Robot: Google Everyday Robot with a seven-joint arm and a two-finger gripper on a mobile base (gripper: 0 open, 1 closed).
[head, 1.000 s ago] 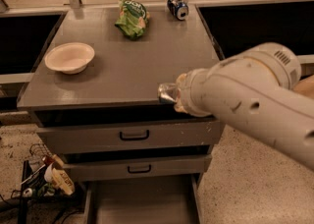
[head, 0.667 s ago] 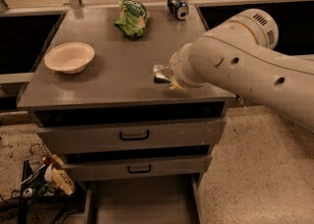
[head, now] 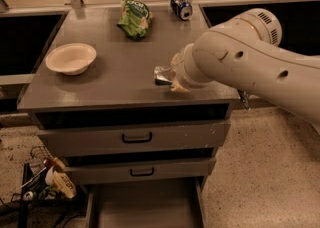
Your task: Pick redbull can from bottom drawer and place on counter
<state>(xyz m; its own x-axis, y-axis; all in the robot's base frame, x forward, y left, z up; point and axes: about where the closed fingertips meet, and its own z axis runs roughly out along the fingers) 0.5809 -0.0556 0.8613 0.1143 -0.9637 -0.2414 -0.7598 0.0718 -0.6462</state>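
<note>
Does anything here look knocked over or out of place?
A blue can lies tipped on its side at the counter's back edge, and the bottom drawer hangs open. The claw, over the counter's front right, grips the redbull can.

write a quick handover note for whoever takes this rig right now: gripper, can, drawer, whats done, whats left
Gripper: over the front right part of the counter, mostly hidden behind the arm's wrist.
Redbull can: at the gripper's tip, low over the counter. Cannot tell if it touches the surface.
Bottom drawer: open, and the can is out of it.
Done: can lifted from the drawer and brought to the counter.
Left: set it down if it is not down yet, release, pull the arm away.
Nearby: white bowl to the left, green bag and blue can at the back.
</note>
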